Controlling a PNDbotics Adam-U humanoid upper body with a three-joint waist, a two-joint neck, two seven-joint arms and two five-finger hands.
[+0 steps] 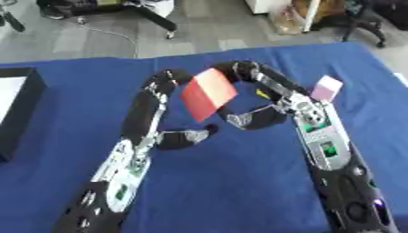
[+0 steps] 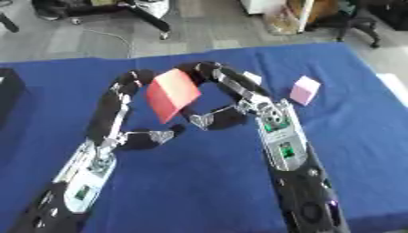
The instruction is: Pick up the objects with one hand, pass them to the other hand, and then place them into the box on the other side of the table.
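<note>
A red block point(image 1: 207, 94) hangs tilted above the blue table point(image 1: 231, 182), between my two hands. My left hand point(image 1: 150, 109) meets it from the left. Its fingers curl over the block's upper left edge and its thumb point(image 1: 191, 135) sits under the lower corner. From the right comes my right hand point(image 1: 275, 88), with fingers bent over the block's top right corner and its thumb point(image 1: 247, 120) just below the right side. A small pink cube point(image 1: 327, 87) stands on the table to the right of my right hand. The black box point(image 1: 28, 102) with a white inside lies at the left edge.
A small pale-yellow object point(image 1: 261, 93) lies on the table just behind my right hand, partly hidden. Beyond the table's far edge there is grey floor with chair legs and cables.
</note>
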